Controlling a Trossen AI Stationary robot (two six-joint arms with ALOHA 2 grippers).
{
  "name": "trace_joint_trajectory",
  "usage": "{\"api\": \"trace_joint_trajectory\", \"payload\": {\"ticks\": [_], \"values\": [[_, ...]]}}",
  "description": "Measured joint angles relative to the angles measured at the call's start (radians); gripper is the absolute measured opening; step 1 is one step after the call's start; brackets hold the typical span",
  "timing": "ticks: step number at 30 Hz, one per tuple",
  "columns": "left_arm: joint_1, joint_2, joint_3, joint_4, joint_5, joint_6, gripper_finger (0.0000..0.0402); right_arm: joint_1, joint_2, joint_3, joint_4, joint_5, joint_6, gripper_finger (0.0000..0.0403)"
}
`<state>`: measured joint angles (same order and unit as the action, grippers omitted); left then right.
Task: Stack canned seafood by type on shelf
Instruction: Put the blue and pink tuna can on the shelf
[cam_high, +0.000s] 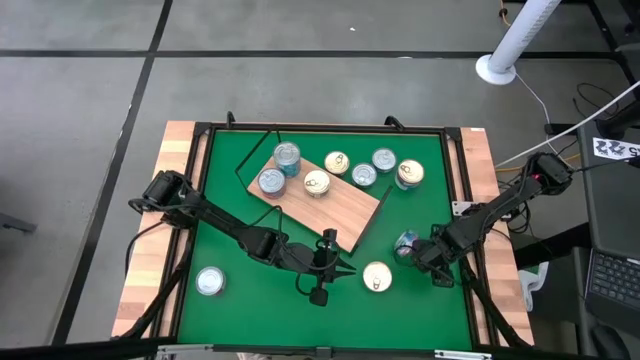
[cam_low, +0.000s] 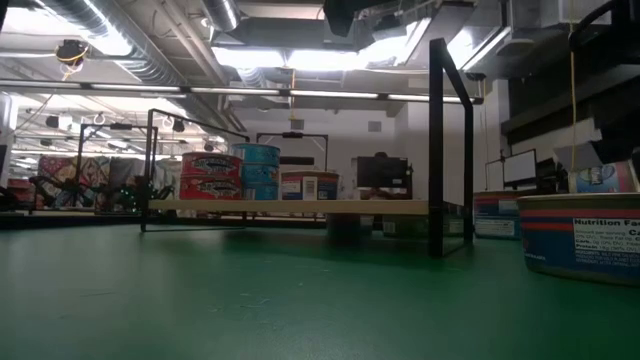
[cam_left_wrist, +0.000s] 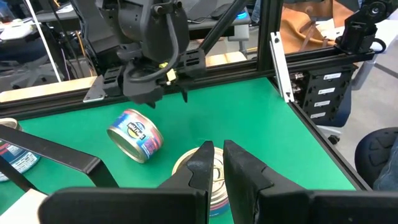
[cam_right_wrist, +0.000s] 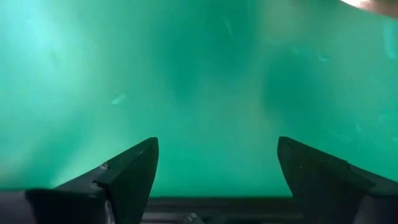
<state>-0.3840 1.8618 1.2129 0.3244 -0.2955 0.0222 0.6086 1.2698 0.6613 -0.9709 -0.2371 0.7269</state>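
My right gripper (cam_right_wrist: 216, 168) stands wide apart and holds nothing; between its two fingers (cam_right_wrist: 134, 163) I see only bare green mat (cam_right_wrist: 186, 74). From above, this gripper (cam_high: 425, 252) sits off the shelf's near right corner, just beside a tin lying on its side (cam_high: 405, 242). The same tipped tin (cam_left_wrist: 135, 134) shows its blue and red label in my left wrist view, resting on the mat just below the right gripper.

My left gripper (cam_high: 337, 262) is nearly closed and empty, hovering just off the near edge of the shelf (cam_high: 330, 203). Its fingers (cam_left_wrist: 245, 168) are pressed close together above a gold-lidded tin (cam_high: 376, 277) that stands upright on the mat.

The shelf lies askew on the mat. On it stand five tins: two silver-lidded (cam_high: 287, 155) (cam_high: 271, 181) stacks of two at its far left end, and one gold-lidded (cam_high: 337, 164) (cam_high: 316, 183) beside them. Three more tins (cam_high: 383, 160) (cam_high: 364, 175) (cam_high: 410, 173) stand on the mat just past the shelf's right end. One silver-lidded tin (cam_high: 209, 282) sits alone, well apart from the shelf at the near left.
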Motion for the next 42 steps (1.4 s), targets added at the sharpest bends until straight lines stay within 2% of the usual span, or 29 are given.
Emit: {"api": "trace_joint_trajectory", "payload": {"ticks": [12, 20, 25, 28, 32, 36, 42], "values": [[0.000, 0.000, 0.000, 0.000, 0.000, 0.000, 0.0031, 0.000, -0.119, 0.021, -0.055, 0.053, 0.035, 0.0328], [0.000, 0.000, 0.000, 0.000, 0.000, 0.000, 0.0031, 0.000, -0.131, 0.099, -0.023, 0.095, 0.382, 0.0328], [-0.002, 0.000, 0.000, 0.000, 0.000, 0.000, 0.0031, 0.000, -0.130, 0.101, 0.113, 0.089, 0.620, 0.0328], [-0.002, 0.000, 0.000, 0.000, 0.000, 0.000, 0.0031, 0.000, -0.130, 0.101, 0.212, 0.097, 0.651, 0.0328], [-0.001, 0.000, 0.000, 0.000, 0.000, 0.000, 0.0031, 0.000, -0.129, 0.101, 0.303, 0.177, 0.691, 0.0328], [-0.001, 0.000, 0.000, 0.000, 0.000, 0.000, 0.0031, 0.000, -0.129, 0.101, 0.321, 0.261, 0.925, 0.0328], [0.000, 0.000, 0.000, 0.000, 0.000, 0.000, 0.0031, 0.000, -0.129, 0.101, 0.311, 0.373, 1.119, 0.0328]]}}
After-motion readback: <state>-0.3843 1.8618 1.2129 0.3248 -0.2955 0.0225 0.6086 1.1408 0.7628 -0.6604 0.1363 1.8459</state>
